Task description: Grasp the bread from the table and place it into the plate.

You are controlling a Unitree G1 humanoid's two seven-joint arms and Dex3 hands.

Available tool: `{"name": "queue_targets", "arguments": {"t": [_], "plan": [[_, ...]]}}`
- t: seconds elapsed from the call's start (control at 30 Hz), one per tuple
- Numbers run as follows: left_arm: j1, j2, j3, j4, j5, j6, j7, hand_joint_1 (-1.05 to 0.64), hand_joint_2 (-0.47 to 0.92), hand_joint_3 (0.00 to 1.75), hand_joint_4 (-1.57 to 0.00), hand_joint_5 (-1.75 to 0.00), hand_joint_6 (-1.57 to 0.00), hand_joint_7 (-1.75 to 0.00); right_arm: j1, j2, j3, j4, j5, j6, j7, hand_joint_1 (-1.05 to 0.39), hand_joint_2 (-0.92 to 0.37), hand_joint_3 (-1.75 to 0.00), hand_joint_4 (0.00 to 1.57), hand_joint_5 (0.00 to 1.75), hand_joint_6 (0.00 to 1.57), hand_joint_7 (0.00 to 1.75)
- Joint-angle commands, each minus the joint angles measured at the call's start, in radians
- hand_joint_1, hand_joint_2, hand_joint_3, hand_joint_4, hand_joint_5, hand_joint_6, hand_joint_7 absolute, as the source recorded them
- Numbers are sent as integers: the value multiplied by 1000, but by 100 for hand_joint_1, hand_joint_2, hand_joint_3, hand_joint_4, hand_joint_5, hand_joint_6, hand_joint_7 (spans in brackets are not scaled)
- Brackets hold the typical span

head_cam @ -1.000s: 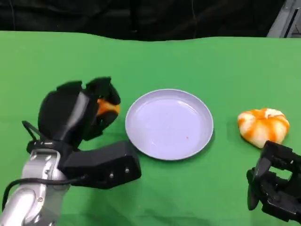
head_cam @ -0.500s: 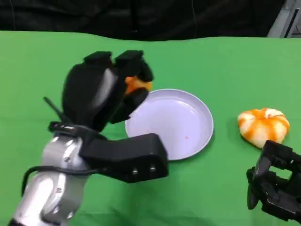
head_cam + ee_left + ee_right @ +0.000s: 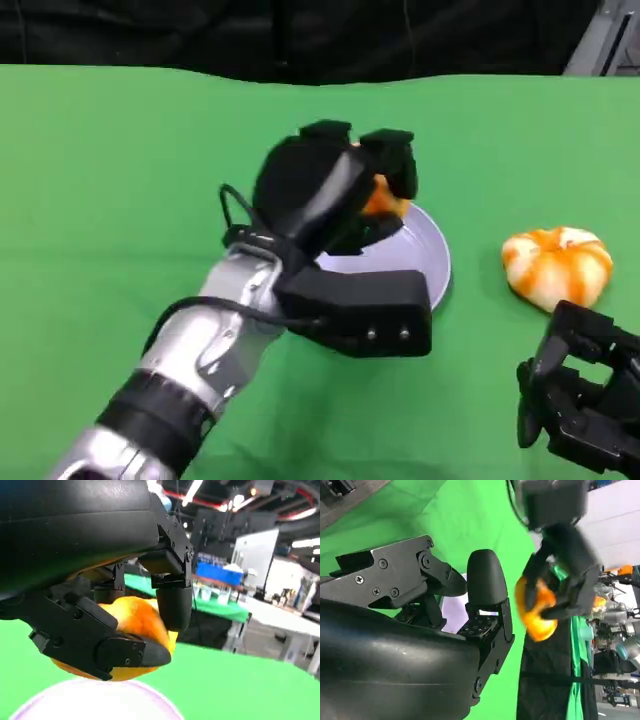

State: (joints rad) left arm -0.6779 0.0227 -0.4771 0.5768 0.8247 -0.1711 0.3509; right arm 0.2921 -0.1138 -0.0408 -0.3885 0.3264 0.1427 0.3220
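1. my right hand [image 3: 580, 405] rests low on the green table [image 3: 120, 180], fingers closed, holding nothing.
2. just beyond it lies a round orange-and-white striped bread roll [image 3: 556, 265].
3. my left hand [image 3: 340, 195] grips a glossy orange piece of bread [image 3: 383, 198], fingers wrapped around it, above the round pale lilac plate [image 3: 432, 262].

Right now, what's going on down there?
Left hand holds bread above the plate. Right hand closed, idle. Second bread beside plate. Nothing blocking.
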Motion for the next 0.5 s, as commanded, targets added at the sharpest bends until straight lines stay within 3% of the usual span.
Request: {"name": "queue_targets", "arguments": {"t": [0.03,0.07,0.13,0.17,0.2,0.27,0.33,0.4,0.5], "plan": [[-72,-18,-27,193,3,-36,95,-17,92,21,-61,-168,-73,-122,10,1,0,-26,7,-3,-10,-2,-74,-89,83,175,69,164],[-84,-23,-34,242,1,-52,115,-17,92,21,-59,-171,-73,-120,10,2,1,-26,7,-6,-10,-2,-74,-89,83,175,69,164],[-99,-22,-46,307,-6,-86,132,-17,92,24,-54,-173,-61,-140,10,2,2,-26,10,-7,-8,-2,-74,-89,83,175,69,164],[-105,-21,-50,330,-10,-100,133,-16,92,26,-50,-150,-59,-127,10,2,2,-26,12,-5,-7,-2,-74,-90,83,175,69,164],[-106,-13,-58,339,-9,-98,107,-16,92,27,-49,-140,-59,-121,8,1,2,-24,14,-8,-4,-2,-74,-90,83,175,69,164],[-100,6,-78,328,4,-71,43,-44,92,35,-38,-45,-55,-35,7,1,1,-20,15,-15,1,-2,-74,-90,82,175,69,163],[-89,24,-93,301,5,-47,-24,-60,92,41,-27,-14,-47,-10,5,-1,0,-21,18,-10,2,-2,-74,-90,82,175,69,163],[-74,46,-106,257,3,-19,-112,-78,92,52,-7,-4,-29,-3,2,-3,-3,-21,23,-3,3,-3,-74,-90,83,175,70,162],[-52,80,-125,162,11,41,-239,-97,92,72,-1,0,-4,0,-1,0,-6,-3,35,-23,15,-2,-72,-93,83,175,72,159]]}}
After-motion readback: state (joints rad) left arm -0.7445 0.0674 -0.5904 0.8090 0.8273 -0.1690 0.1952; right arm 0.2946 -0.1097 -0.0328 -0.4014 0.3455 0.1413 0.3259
